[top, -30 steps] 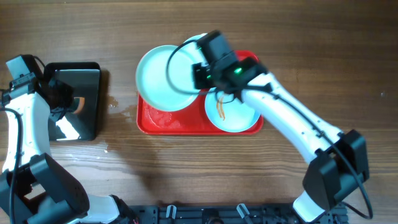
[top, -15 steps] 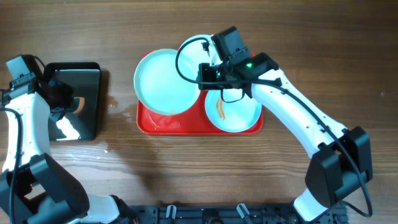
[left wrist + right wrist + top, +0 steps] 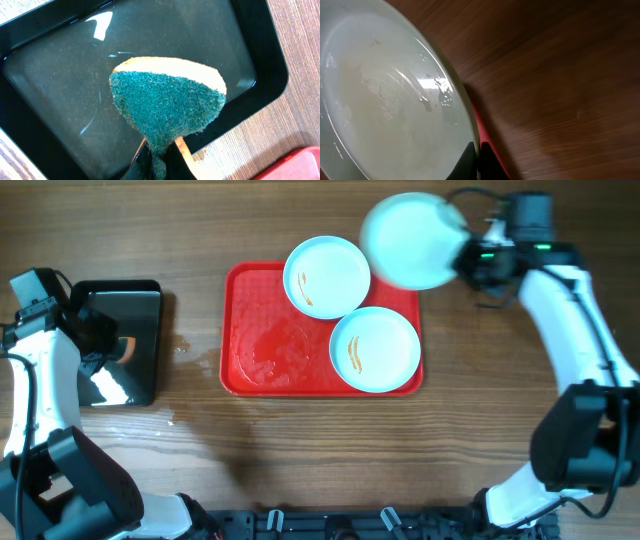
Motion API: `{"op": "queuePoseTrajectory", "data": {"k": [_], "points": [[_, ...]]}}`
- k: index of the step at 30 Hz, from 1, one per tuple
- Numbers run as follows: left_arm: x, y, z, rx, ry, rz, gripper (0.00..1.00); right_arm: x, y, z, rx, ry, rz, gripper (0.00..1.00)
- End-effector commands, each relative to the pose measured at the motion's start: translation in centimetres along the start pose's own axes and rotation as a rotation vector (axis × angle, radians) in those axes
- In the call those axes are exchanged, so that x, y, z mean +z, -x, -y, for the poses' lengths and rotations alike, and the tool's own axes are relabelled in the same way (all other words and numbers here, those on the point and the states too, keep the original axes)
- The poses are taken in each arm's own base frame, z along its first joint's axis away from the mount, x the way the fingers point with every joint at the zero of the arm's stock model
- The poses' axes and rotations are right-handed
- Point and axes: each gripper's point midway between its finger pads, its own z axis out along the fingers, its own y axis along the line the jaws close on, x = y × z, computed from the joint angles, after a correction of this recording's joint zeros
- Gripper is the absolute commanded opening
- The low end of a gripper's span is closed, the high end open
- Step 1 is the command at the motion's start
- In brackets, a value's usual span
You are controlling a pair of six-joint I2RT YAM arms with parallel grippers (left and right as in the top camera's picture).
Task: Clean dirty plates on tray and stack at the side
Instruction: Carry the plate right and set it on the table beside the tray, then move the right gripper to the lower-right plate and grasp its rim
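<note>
The red tray (image 3: 262,365) lies mid-table with two dirty plates on it. One plate (image 3: 327,276) sits at its back edge, the other (image 3: 375,349) at its front right; both carry orange-brown streaks. A third plate (image 3: 410,240) hangs in the air over the tray's back right corner, its rim pinched by my shut right gripper (image 3: 468,256). In the right wrist view that plate (image 3: 385,110) looks wet with faint residue, and the gripper (image 3: 478,150) clamps its edge. My left gripper (image 3: 161,156) is shut on a green-and-yellow sponge (image 3: 167,105) above the black tray (image 3: 60,75).
The black tray (image 3: 140,300) sits at the far left under my left gripper (image 3: 104,346). Water drops (image 3: 190,352) lie on the wood between the two trays. A wet smear (image 3: 270,355) covers the red tray's left half. Bare wooden table (image 3: 500,360) extends right of the tray.
My right arm has carried the held plate from over the tray's left half across to its back right corner, uncovering the back plate. The left arm and sponge have stayed put.
</note>
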Motion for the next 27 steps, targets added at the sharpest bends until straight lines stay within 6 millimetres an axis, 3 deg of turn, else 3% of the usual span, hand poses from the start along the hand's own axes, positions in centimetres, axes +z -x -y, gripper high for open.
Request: {"op": "queuePoseTrajectory", "data": {"k": [1,3,6,10,13,18,19,20,21,22,25,27], "points": [[0.2,0.5,-0.1,0.001,0.009,0.013,0.04,-2.0,3.4,5.6,0.131,-0.085,0.082,0.04],[0.2,0.5,-0.1,0.001,0.008,0.013,0.04,-2.7,4.4,8.3,0.175,-0.151,0.114,0.04],[0.2,0.5,-0.1,0.001,0.009,0.013,0.04,-3.0,4.6,10.6,0.217,-0.195,0.123,0.04],[0.2,0.5,-0.1,0.001,0.008,0.013,0.04,-2.0,4.2,12.1,0.226,-0.226,0.135,0.04],[0.2,0.5,-0.1,0.001,0.009,0.013,0.04,-1.1,3.6,14.4,0.307,-0.305,0.181,0.04],[0.2,0.5,-0.1,0.001,0.009,0.012,0.04,-0.2,3.1,15.1,0.306,-0.31,0.188,0.06],[0.2,0.5,-0.1,0.001,0.009,0.012,0.04,-0.2,3.1,15.0,0.306,-0.305,0.184,0.17],[0.2,0.5,-0.1,0.001,0.009,0.012,0.04,-0.1,3.0,14.7,0.305,-0.289,0.176,0.42],[0.2,0.5,-0.1,0.001,0.009,0.012,0.04,0.0,2.9,14.4,0.301,-0.274,0.166,0.61],[0.2,0.5,-0.1,0.001,0.009,0.012,0.04,0.1,2.8,14.2,0.299,-0.259,0.157,0.71],[0.2,0.5,-0.1,0.001,0.009,0.012,0.04,0.4,2.3,13.0,0.298,-0.196,0.117,0.8],[0.2,0.5,-0.1,0.001,0.009,0.012,0.04,0.8,1.7,11.1,0.235,-0.092,0.06,0.85]]}}
